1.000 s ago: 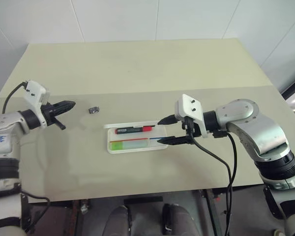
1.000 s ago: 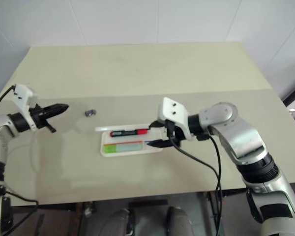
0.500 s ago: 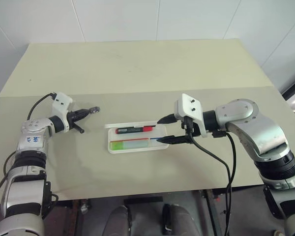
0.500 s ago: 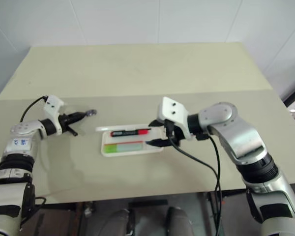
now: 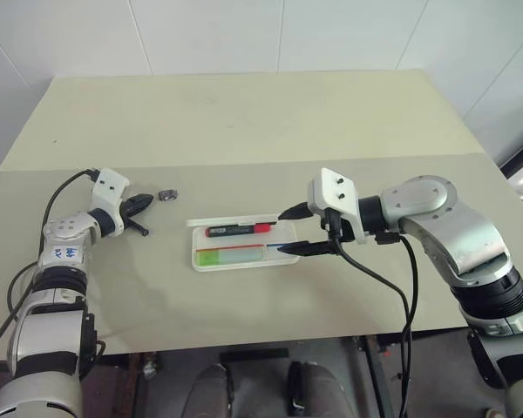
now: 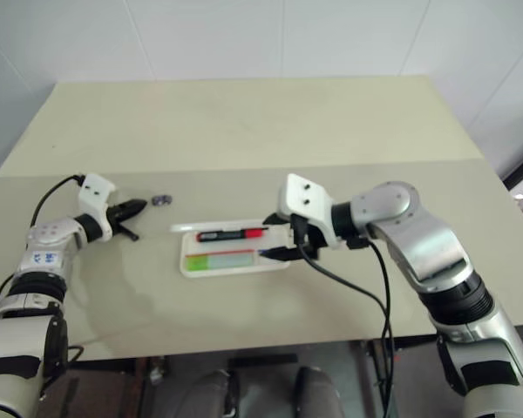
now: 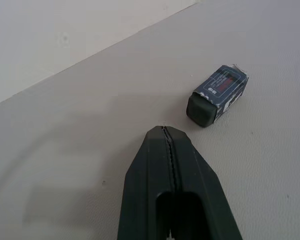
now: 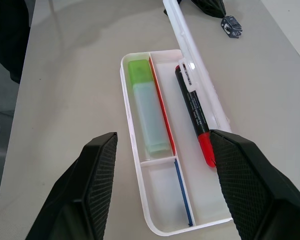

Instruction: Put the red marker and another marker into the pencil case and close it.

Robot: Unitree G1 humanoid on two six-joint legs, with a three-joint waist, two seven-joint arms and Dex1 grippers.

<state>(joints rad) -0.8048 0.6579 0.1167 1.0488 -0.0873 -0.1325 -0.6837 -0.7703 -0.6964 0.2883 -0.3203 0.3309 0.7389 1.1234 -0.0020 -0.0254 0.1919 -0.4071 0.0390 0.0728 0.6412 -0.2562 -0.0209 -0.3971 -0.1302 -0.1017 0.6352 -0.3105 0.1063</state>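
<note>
The white pencil case (image 5: 197, 259) lies open mid-table, its lid (image 5: 231, 219) standing up along the far edge. Inside, the red marker (image 5: 238, 230) with its black barrel lies in the far compartment, and another marker (image 5: 229, 255), light green, lies in the near one. My right gripper (image 5: 285, 232) is open at the case's right end, one finger on each side of that end, holding nothing. The right wrist view shows the red marker (image 8: 195, 117) and the green marker (image 8: 149, 115) beyond its fingertips. My left gripper (image 5: 146, 201) is shut and empty, low over the table left of the case.
A small dark block (image 5: 166, 193) lies on the table just beyond the left gripper's tip, apart from it, and shows close up in the left wrist view (image 7: 217, 95). The beige table (image 5: 244, 122) stretches far behind the case.
My left arm swung in from the left and dropped toward the table, its shut tip reaching the small block and then drawing slightly back. The right arm, the case and the block stayed put.
</note>
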